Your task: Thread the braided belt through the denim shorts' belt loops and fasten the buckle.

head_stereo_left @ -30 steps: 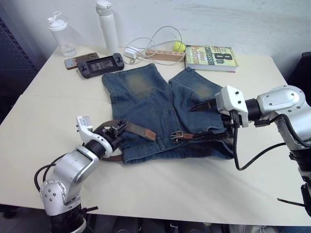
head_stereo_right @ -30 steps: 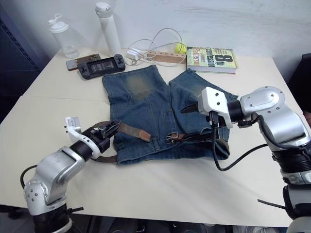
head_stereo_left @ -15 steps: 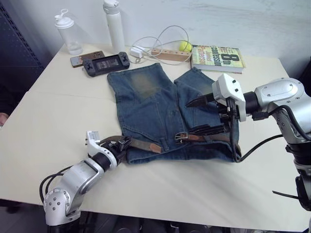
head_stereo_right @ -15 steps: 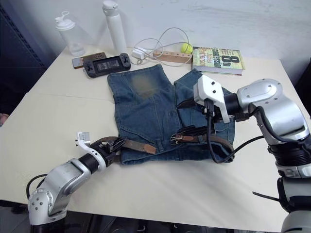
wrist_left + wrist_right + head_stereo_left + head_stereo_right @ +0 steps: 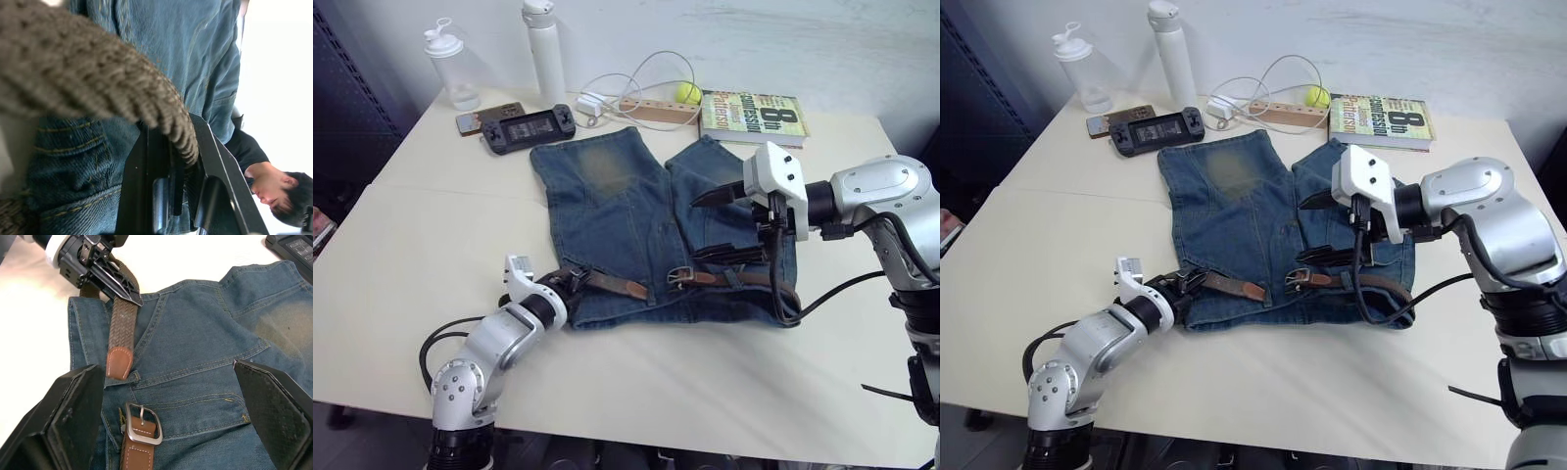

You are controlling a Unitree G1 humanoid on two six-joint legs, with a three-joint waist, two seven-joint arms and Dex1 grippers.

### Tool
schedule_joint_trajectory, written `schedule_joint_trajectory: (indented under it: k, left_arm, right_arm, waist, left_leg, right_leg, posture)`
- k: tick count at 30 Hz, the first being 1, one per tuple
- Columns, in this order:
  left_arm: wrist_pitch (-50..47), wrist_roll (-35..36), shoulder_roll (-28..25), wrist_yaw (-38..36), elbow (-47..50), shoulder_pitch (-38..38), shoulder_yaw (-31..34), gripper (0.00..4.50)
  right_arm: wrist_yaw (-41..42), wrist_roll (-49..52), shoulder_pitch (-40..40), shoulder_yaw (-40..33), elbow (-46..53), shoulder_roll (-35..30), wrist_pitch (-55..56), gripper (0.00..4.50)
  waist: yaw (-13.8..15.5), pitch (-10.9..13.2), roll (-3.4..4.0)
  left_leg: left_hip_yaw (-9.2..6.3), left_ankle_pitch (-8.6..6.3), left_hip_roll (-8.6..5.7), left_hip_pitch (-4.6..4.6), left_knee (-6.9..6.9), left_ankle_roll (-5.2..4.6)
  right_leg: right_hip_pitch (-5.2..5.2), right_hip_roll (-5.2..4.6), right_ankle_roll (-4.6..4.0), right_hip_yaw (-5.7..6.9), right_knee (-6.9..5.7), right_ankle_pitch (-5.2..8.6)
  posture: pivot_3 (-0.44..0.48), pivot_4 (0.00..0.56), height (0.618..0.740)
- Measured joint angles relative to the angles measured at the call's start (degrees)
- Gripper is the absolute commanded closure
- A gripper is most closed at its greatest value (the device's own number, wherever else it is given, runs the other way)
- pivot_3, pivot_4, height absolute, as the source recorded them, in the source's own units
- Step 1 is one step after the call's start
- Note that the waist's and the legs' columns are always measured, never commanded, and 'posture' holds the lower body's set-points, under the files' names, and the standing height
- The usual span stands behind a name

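Cream tabletop (image 5: 411, 235) fills most of the head views. The faded mid-blue denim shorts (image 5: 617, 211) lie flat at frame centre, waistband toward the lower edge and legs pointing to the upper part of the frame.

Change over the last second: the left arm has pushed inward from the lower left, so the left gripper (image 5: 570, 280) now sits right at the waistband's left corner; a second ago it was already close to that corner, only higher. Its fingers are pinched on the dark-brown woven braided belt (image 5: 121, 325); the left wrist view shows the braid passing between them.

The belt's tan leather tip (image 5: 631, 288) has travelled with it, lying further toward centre on the waistband, now near the square silver-grey metal buckle (image 5: 142, 423) but not touching it.

The right gripper (image 5: 724, 223) hangs above the shorts' right half at centre right, its two fingers spread wide and holding nothing. It has barely shifted.

Reading: the free end is closing on the buckle, so fastening looks like the step approaching. How many blue denim belt loops (image 5: 134, 377) the belt actually passes through cannot be told. A small denim strip sits at the tip, but whether the tip is under it is unclear.
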State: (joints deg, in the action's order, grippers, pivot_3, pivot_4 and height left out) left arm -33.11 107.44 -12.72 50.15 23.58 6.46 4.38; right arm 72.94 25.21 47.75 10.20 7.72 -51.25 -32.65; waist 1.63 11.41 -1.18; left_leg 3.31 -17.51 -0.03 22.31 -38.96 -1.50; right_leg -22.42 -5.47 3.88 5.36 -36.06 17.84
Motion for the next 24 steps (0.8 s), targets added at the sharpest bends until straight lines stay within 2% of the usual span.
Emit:
schedule_joint_trajectory:
  k: [9,17,24]
  left_arm:
    - [1.51,-2.93,2.56,2.21,-1.53,-0.71,-3.10,4.50]
    - [3.23,-2.91,0.37,6.62,1.54,-2.19,-2.27,4.50]
    - [6.04,-4.70,5.33,8.98,1.57,-1.19,-4.28,4.50]
  right_arm:
    - [-1.23,-0.09,-1.60,-1.68,2.60,-0.29,-1.24,0.06]
    - [-1.27,-0.63,-1.98,-1.69,3.23,-0.79,-2.31,0.06]
    - [-1.76,-0.63,-1.98,-1.69,3.53,-0.66,-2.49,0.06]
  waist:
    - [0.03,0.00,0.04]
    - [-0.31,0.07,0.16]
    - [0.12,0.11,0.21]
  left_leg:
    - [-0.07,-0.02,-0.01,0.03,0.00,-0.05]
    - [-0.09,-0.01,0.02,0.00,0.07,-0.03]
    - [-0.13,-0.03,-0.01,0.08,0.06,-0.06]
  right_leg:
    - [0.05,0.00,0.05,0.05,0.12,-0.03]
    - [0.04,0.00,0.03,0.07,0.10,-0.02]
    - [0.05,-0.01,0.05,0.15,0.19,-0.03]
  posture:
    - [0.000,0.150,0.708]
    - [0.000,0.150,0.708]
    - [0.000,0.150,0.708]
